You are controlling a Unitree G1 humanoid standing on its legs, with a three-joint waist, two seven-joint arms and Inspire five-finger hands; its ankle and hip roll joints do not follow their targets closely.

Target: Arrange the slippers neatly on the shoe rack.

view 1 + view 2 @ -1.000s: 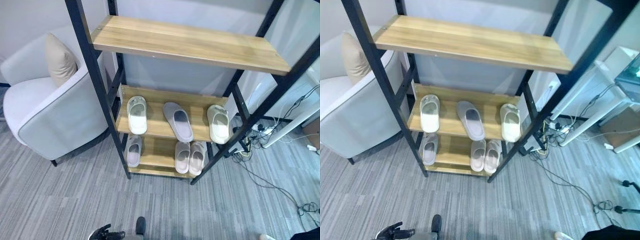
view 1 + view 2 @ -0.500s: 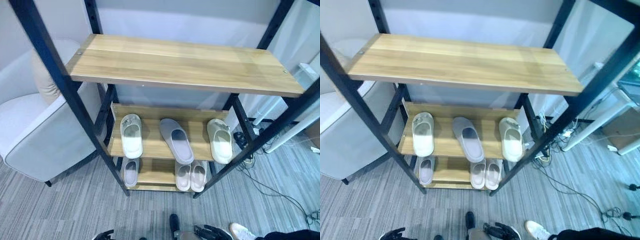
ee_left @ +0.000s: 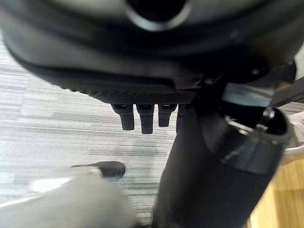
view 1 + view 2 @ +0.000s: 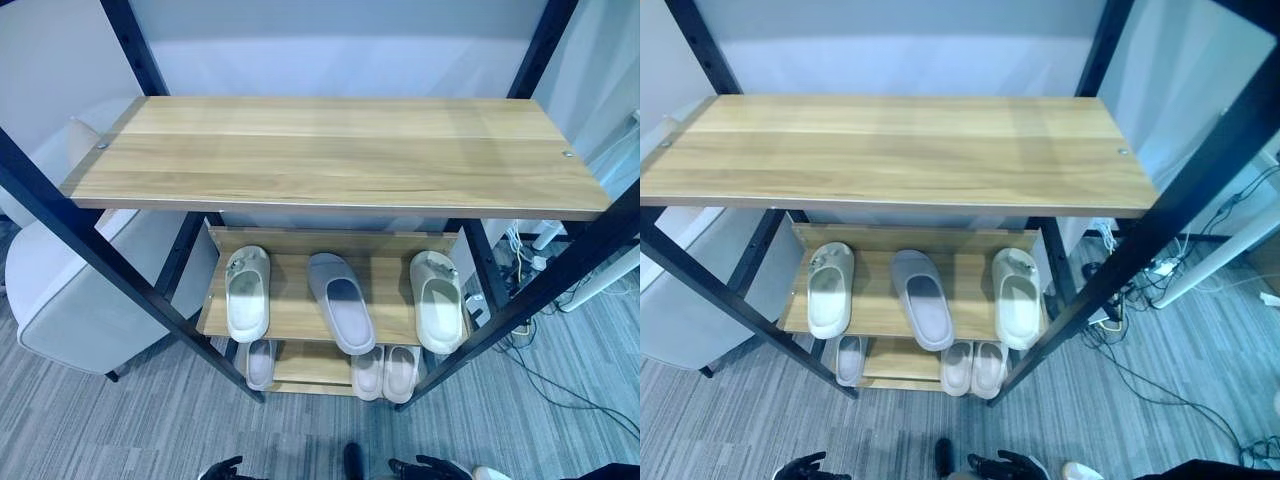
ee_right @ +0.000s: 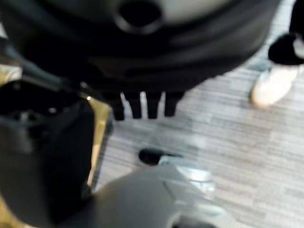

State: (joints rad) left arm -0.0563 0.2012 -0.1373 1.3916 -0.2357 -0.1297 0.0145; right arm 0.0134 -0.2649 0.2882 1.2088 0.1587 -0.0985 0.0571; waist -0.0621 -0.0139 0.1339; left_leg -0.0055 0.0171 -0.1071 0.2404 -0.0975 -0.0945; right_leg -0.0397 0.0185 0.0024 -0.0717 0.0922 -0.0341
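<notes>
You are looking down at the shoe rack point(image 4: 120, 285), and the slippers are lying on its two lower shelves. On the middle shelf point(image 4: 295, 318) a cream slipper point(image 4: 246, 293) is lying at the left, a grey slipper point(image 4: 341, 302) is lying in the middle, turned a little askew, and a second cream slipper point(image 4: 437, 301) is lying at the right, each one apart from the others. On the bottom shelf point(image 4: 297, 364) a single pale slipper point(image 4: 260, 363) is resting at the left and a pair of pale slippers point(image 4: 387, 371) is sitting side by side at the right. The top shelf point(image 4: 340, 150) is carrying nothing. Your left hand point(image 4: 223, 469) and right hand point(image 4: 432, 468) are hanging low above the grey floor point(image 4: 120, 430), well apart from the rack, with fingers relaxed and holding nothing. A light armchair point(image 4: 65, 300) is standing beside the rack at the left, and a person's white shoe point(image 5: 272, 85) is showing on the floor near your right hand.
</notes>
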